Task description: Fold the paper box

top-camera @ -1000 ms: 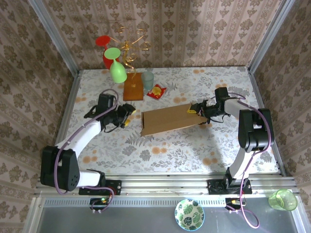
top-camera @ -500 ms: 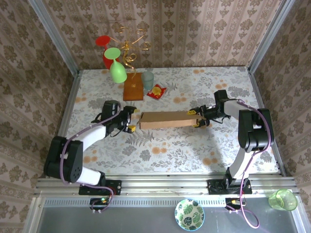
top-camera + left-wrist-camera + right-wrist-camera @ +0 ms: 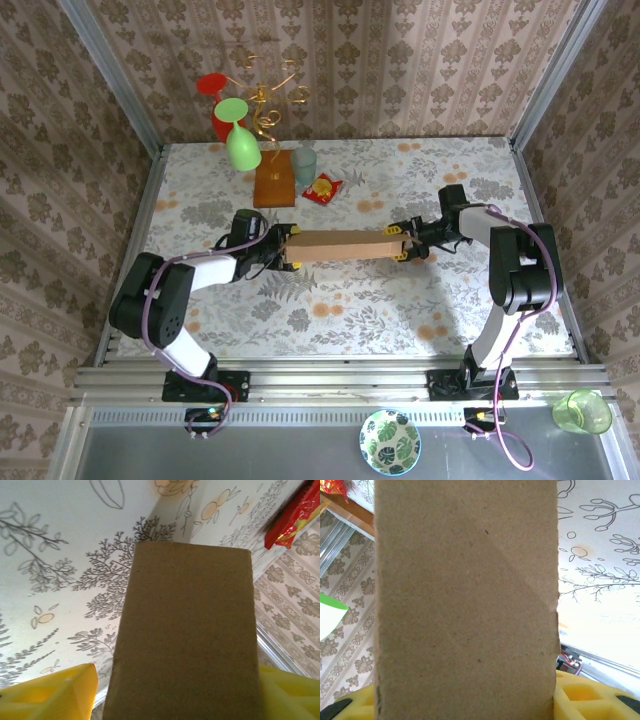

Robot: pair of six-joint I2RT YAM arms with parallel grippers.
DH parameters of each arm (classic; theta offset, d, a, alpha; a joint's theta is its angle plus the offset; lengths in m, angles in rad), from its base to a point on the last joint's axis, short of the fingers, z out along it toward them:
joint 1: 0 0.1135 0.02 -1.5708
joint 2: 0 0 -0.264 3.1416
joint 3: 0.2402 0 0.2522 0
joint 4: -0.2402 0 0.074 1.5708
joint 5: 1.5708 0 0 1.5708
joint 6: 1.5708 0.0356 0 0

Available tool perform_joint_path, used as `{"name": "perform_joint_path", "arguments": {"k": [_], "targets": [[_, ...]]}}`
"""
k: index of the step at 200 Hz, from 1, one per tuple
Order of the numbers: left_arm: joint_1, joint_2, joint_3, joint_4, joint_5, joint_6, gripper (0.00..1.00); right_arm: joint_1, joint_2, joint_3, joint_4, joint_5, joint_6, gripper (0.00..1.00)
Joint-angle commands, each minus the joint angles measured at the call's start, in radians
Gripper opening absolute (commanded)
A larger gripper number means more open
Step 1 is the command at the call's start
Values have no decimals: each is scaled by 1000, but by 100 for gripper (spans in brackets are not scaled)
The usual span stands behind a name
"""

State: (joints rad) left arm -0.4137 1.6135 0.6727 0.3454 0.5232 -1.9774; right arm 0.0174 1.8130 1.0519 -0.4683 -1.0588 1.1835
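Spanning the middle of the table (image 3: 420,310), the paper box (image 3: 345,245) looks formed with its walls raised, so most folding seems done; the right gripper (image 3: 401,243) clamps one end, while the left gripper (image 3: 287,251) straddles the other, its grip unclear.

Table (image 3: 350,310) lies open up front — wooden block (image 3: 274,182), cup (image 3: 304,165) and packet (image 3: 323,187) crowd beyond the paper box (image 3: 340,245).
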Motion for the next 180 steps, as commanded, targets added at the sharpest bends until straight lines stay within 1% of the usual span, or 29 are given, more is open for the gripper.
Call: {"name": "perform_joint_path", "arguments": {"k": [1,16,24,38,45,56,68,78,91,110,119,126,137,152,167,180], "targets": [[-36,13,4,67,10,-73,61,32,29,-18,4,-28,70,39],[-36,6,-12,72,1,-92,51,32,29,-15,-3,-18,70,39],[-36,-1,-18,72,-6,-100,46,31,27,-13,-4,-12,70,42],[-36,-20,-23,47,-13,-113,38,30,23,-1,-21,-2,56,51],[-36,-37,-21,16,-16,-119,34,29,17,10,-28,4,48,58],[-37,-68,-14,-63,-18,-122,31,24,5,39,-63,23,12,66],[-36,-110,-6,-171,-18,-121,26,18,-15,89,-154,55,-51,73],[-24,-146,3,-265,-16,-128,25,9,-34,140,-222,89,-111,78],[-1,-189,14,-377,-9,-126,25,1,-66,203,-295,143,-182,81],[47,-231,28,-477,-6,-91,26,-4,-122,264,-342,212,-249,86],[70,-238,27,-484,3,-76,26,-5,-152,277,-344,241,-268,87],[86,-243,35,-525,26,-66,25,-7,-175,284,-337,261,-281,87],[109,-252,44,-574,29,-38,24,-8,-205,286,-319,288,-292,87],[129,-262,51,-629,36,-17,24,-8,-243,283,-282,320,-321,84],[141,-266,55,-677,47,-17,24,3,-293,281,-249,376,-397,69],[150,-274,66,-743,44,-9,24,32,-339,294,-264,466,-542,54]]}}
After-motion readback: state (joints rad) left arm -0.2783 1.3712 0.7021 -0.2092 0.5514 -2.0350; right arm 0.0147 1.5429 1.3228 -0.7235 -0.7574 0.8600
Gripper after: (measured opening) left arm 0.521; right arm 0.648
